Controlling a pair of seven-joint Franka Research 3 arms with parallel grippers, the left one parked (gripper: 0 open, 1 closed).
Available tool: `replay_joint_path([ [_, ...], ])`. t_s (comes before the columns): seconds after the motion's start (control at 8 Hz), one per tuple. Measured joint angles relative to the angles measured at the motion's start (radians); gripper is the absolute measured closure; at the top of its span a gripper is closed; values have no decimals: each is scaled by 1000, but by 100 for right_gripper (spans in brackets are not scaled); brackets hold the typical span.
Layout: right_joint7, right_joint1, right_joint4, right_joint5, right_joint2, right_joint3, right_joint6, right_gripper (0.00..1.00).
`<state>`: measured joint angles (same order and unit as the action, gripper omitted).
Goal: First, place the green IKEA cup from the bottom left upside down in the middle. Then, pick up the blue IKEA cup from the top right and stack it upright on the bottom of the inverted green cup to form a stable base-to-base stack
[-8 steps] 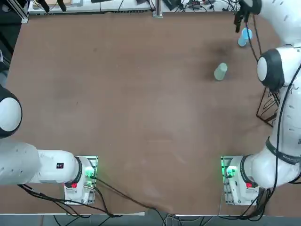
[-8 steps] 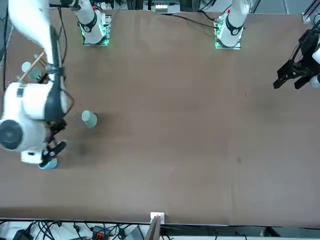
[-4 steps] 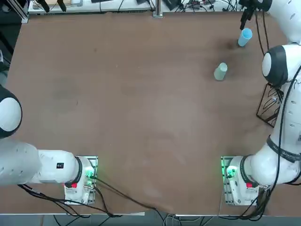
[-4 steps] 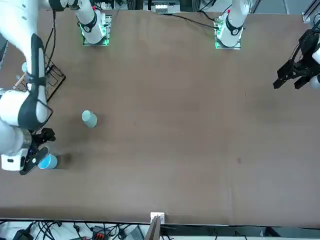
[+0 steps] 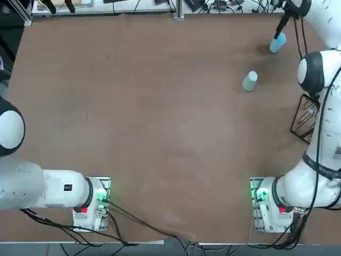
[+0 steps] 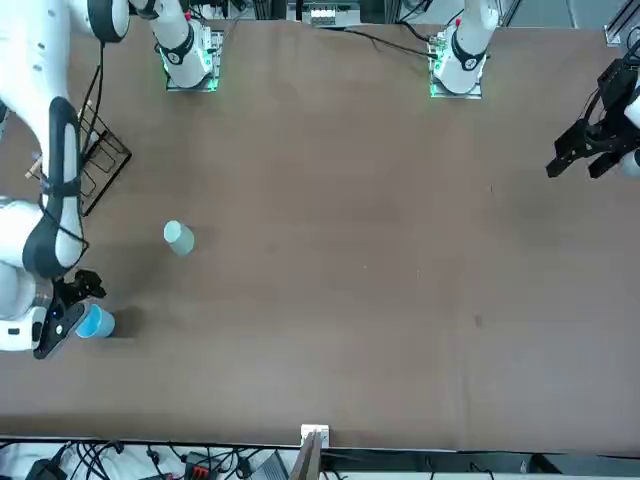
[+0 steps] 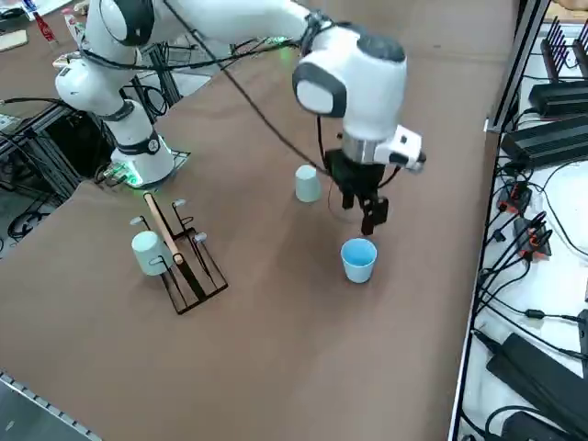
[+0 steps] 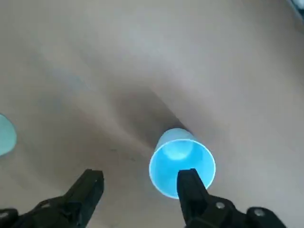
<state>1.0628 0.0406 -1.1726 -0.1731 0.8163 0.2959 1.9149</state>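
From overhead, the blue cup [image 5: 277,42] stands upright at the bench's [image 5: 149,117] far right, the green cup [image 5: 250,81] inverted nearer the middle, well apart. From the front, the right gripper [image 6: 62,308] hangs just beside the blue cup [image 6: 95,322]. From the side, it hovers above the cup's far edge. At the wrist, the fingers [image 8: 192,190] are spread, gripping nothing, one over the rim.
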Motion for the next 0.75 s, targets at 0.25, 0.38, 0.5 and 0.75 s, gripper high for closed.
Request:
replay_joint_path([
  [0.25, 12, -8, -20, -8, 19, -2, 56, 9],
  [0.38, 12, -8, -34, -8, 22, -7, 83, 11],
  [0.5, 12, -8, -41, -8, 28, -10, 100, 16],
  [0.75, 12, -8, -50, -8, 42, -11, 126, 28],
])
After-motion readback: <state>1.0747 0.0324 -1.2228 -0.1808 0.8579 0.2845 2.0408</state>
